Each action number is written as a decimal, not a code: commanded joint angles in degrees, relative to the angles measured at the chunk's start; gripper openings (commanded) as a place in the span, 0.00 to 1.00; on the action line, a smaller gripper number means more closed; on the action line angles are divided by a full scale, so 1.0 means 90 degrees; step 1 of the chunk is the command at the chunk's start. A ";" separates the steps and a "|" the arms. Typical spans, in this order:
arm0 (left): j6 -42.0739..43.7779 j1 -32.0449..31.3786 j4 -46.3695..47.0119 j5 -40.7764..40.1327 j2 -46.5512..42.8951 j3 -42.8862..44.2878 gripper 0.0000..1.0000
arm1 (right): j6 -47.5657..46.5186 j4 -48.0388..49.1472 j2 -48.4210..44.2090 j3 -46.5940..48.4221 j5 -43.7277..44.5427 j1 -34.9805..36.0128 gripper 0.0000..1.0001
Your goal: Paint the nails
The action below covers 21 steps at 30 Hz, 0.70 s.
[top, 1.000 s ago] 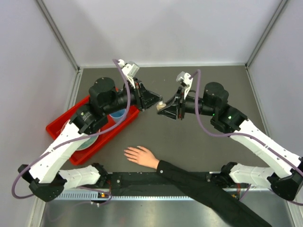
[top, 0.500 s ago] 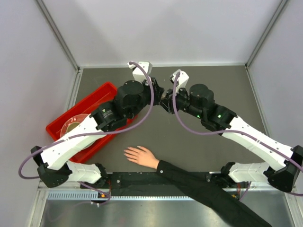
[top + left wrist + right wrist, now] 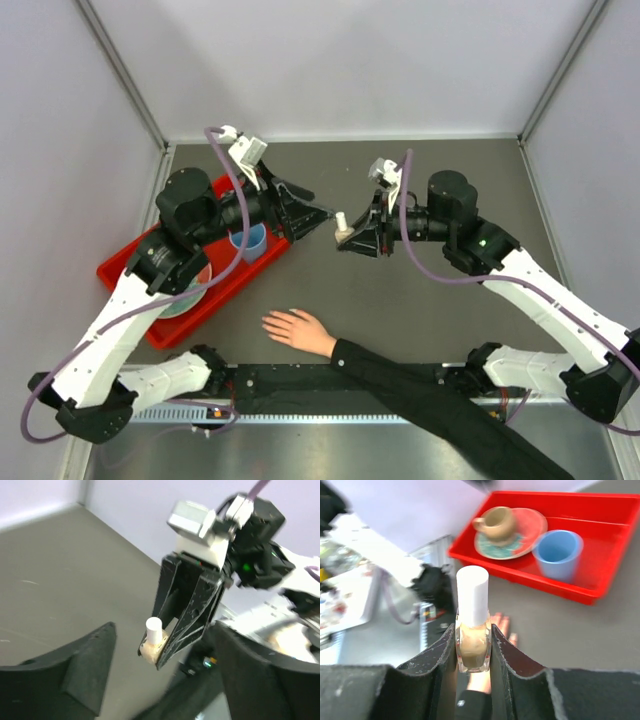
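Observation:
A flesh-toned hand (image 3: 298, 330) with a black sleeve lies palm down near the table's front. Its tiny pale nails (image 3: 266, 322) point left. My right gripper (image 3: 346, 238) is shut on a small bottle of tan polish (image 3: 472, 650) with a white cap (image 3: 472, 595), held above mid-table. Under the bottle in the right wrist view I see the hand's fingers and one nail (image 3: 513, 637). My left gripper (image 3: 318, 206) is open just left of the cap, empty. In the left wrist view the left gripper (image 3: 165, 630) faces the polish bottle (image 3: 152, 645).
A red tray (image 3: 120, 272) at the left holds a blue cup (image 3: 248, 242) and a plate (image 3: 188, 296). The right wrist view also shows a tan cup (image 3: 497, 522) on that plate. Grey walls close in the table.
Half a second ago both grippers met at the bottle. Now the left gripper has drawn back to the left and opened; the right one still holds the bottle, cap on.

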 commanded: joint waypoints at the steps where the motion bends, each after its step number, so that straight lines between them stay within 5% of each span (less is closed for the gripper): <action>1: -0.0602 0.0211 0.1140 0.1967 0.0321 -0.0523 0.76 | 0.0440 0.0701 -0.0168 -0.0021 -0.1299 -0.0065 0.00; 5: -0.1107 0.0211 0.2357 0.2621 0.0322 -0.0953 0.60 | 0.0693 0.1033 -0.0149 -0.0070 -0.1630 -0.0104 0.00; 9: -0.1861 0.0211 0.3592 0.2965 0.0302 -0.1490 0.55 | 0.1035 0.1483 -0.0071 -0.0129 -0.1826 -0.0144 0.00; 21: -0.1667 0.0201 0.3096 0.2838 0.0165 -0.1345 0.31 | 0.1016 0.1473 0.0115 -0.0012 -0.1778 -0.0144 0.00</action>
